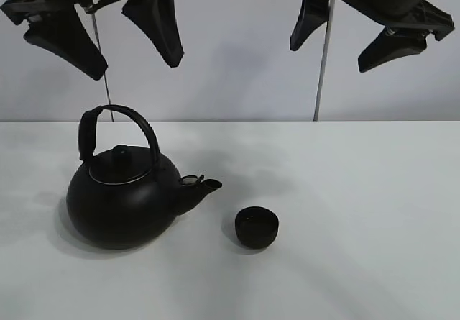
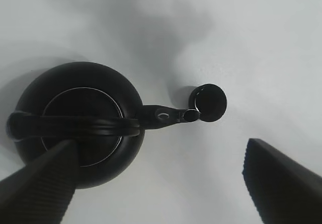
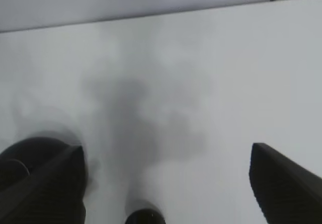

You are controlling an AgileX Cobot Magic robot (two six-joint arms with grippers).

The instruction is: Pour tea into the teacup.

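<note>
The teacup [image 1: 256, 228] is a small black handleless cup standing on the white table just right of the kettle's spout. The kettle [image 1: 122, 198] is large, round and black, with an upright arched handle and a lid. My left gripper [image 1: 135, 67] is open and empty, high above the kettle. My right gripper [image 1: 330, 56] is open and empty, high above the table, to the right of the cup. The left wrist view looks straight down on the kettle [image 2: 80, 123] and teacup [image 2: 209, 102] between the open fingers [image 2: 35, 189]. The right wrist view shows the teacup's rim [image 3: 145, 217] and a blurred bit of the kettle [image 3: 25, 156].
The white table [image 1: 374, 212] stretches to the right and front of the cup. A pale wall with two thin vertical poles [image 1: 322, 61] stands behind the table's far edge.
</note>
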